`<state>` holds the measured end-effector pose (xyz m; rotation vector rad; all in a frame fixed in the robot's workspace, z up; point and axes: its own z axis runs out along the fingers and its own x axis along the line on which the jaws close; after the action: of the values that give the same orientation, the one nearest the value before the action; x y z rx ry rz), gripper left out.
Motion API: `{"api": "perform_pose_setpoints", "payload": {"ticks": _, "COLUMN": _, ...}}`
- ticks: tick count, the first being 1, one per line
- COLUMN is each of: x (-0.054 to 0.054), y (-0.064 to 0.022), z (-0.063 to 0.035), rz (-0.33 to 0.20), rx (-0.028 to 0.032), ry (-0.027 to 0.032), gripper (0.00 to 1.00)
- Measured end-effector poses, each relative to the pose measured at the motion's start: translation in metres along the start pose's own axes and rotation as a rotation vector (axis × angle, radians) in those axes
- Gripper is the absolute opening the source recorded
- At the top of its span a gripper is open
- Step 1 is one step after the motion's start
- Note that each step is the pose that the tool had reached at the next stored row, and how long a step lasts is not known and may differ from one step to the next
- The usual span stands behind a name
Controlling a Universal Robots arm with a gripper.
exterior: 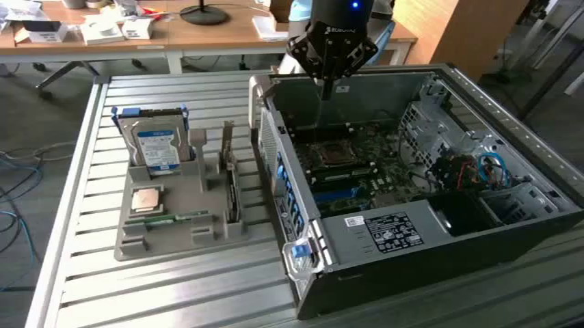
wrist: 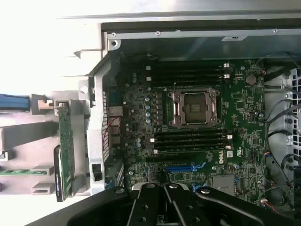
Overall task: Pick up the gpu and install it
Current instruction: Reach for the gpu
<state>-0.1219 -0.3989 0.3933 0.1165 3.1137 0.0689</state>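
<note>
The gpu [exterior: 232, 195] stands on edge in a slot of the grey holder [exterior: 174, 236] on the table, beside the open computer case [exterior: 383, 232]. From the wrist camera the gpu [wrist: 66, 146] appears as a thin card seen edge-on, outside the case wall. My gripper [exterior: 326, 94] hangs over the far part of the case interior, well apart from the gpu. Its fingers [wrist: 163, 187] are shut together with nothing between them, above the motherboard [wrist: 141, 127] near the blue expansion slot [wrist: 181, 167].
In the holder, a hard drive [exterior: 156, 142] stands upright, with a CPU chip [exterior: 146, 199] lying flat and a green memory stick [exterior: 169, 220] standing on edge. The case holds a CPU socket [wrist: 195, 107], cables [exterior: 488, 171] and a power supply [exterior: 388, 232]. A cluttered desk [exterior: 210, 31] stands behind.
</note>
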Motion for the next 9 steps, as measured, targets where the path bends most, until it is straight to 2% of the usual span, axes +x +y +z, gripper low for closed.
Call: {"api": "perform_pose_setpoints", "payload": {"ticks": 9, "x": 0.0022, "y": -0.0002, "z": -0.0001, "rz": 0.0, "rx": 0.0, "ry": 0.0, "gripper": 0.11}}
